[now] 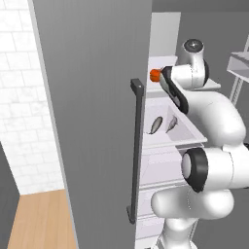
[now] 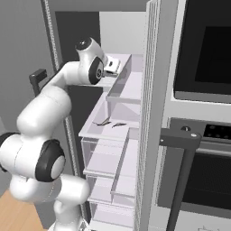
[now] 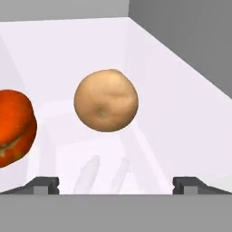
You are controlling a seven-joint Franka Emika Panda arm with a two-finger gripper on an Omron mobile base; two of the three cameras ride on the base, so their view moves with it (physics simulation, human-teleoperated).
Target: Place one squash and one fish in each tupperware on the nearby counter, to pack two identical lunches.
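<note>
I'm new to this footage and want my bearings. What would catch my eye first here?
The white arm reaches into an open fridge, its open end effector facing a round tan squash on a pale shelf, with an orange-red squash to its left in the hand view. One shelf lower, two slender grey fish lie side by side.

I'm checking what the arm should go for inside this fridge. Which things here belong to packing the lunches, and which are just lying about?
For the job:
- two squashes, orange-red and tan, on the upper shelf
- two fish, grey, on the shelf below

Lying about:
- oven, right of the fridge
</note>
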